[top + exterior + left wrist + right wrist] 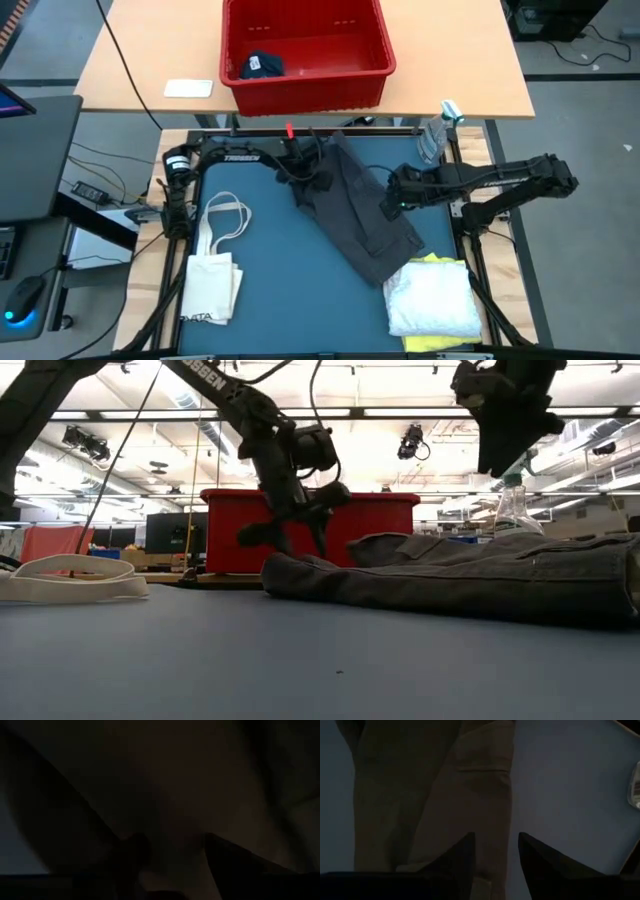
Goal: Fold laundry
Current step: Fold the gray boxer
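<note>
A large dark grey garment [365, 215] lies spread slantwise across the blue mat, rumpled at its far end; it also shows in the low view [450, 575]. My left gripper [300, 168] is down at that far end with its fingers apart [172, 850], close over the cloth [175, 780]. My right gripper [388, 205] hangs open, high above the garment's right edge [495, 847]. A folded white garment [435, 300] rests on a yellow one [440, 262] at the near right. A small dark navy piece [260, 65] lies in the red bin. My left gripper comes at the grey garment's far end [300, 565] from above, slanting down, with its fingers open. The wrist view is filled with dark cloth, and I cannot tell whether the fingertips touch it.
A red plastic bin [305, 80] stands on the wooden table beyond the mat. A cream tote bag [212, 280] with long handles lies at the near left. A clear bottle [435, 135] stands at the far right corner. Bare blue mat [300, 290] shows between the tote and the garments.
</note>
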